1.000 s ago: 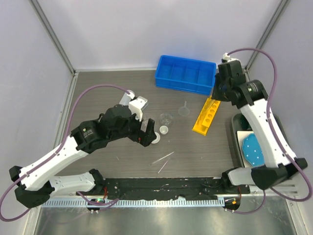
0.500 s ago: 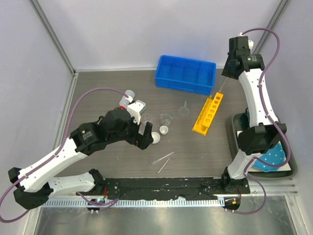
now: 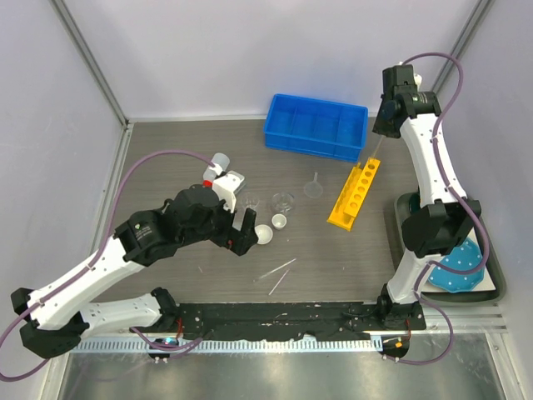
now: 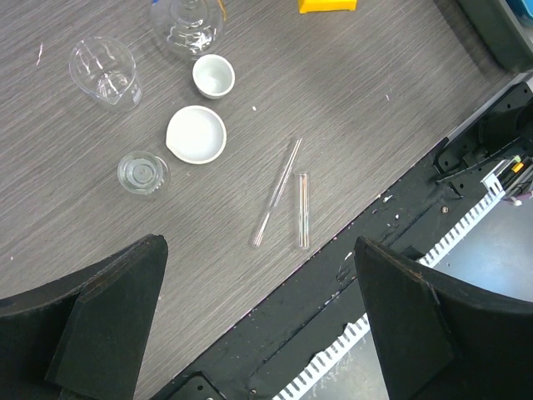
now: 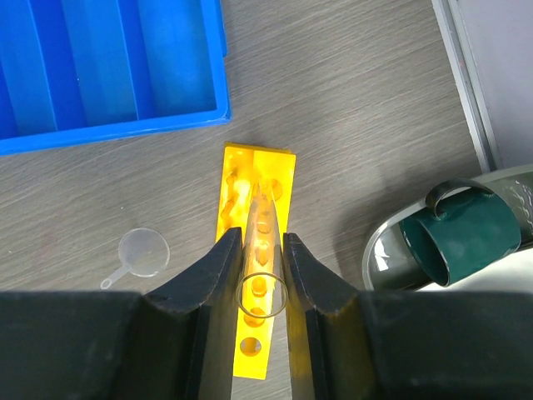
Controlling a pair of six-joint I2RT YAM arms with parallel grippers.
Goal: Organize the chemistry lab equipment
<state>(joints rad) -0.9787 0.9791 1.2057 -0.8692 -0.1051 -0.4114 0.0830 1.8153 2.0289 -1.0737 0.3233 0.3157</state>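
My right tool (image 5: 261, 243) is clamped on a thin glass tube (image 5: 263, 204) above the yellow rack (image 5: 239, 171), beside the blue bin (image 5: 125, 67). My left tool (image 4: 258, 243) hangs wide open over two loose tubes (image 4: 277, 192) and white dishes (image 4: 196, 133) on the tabletop (image 4: 375, 100).

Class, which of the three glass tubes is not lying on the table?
The tube in the right end effector, held over the rack; the other two lie flat.

No text, label, brand or number is legible anywhere.
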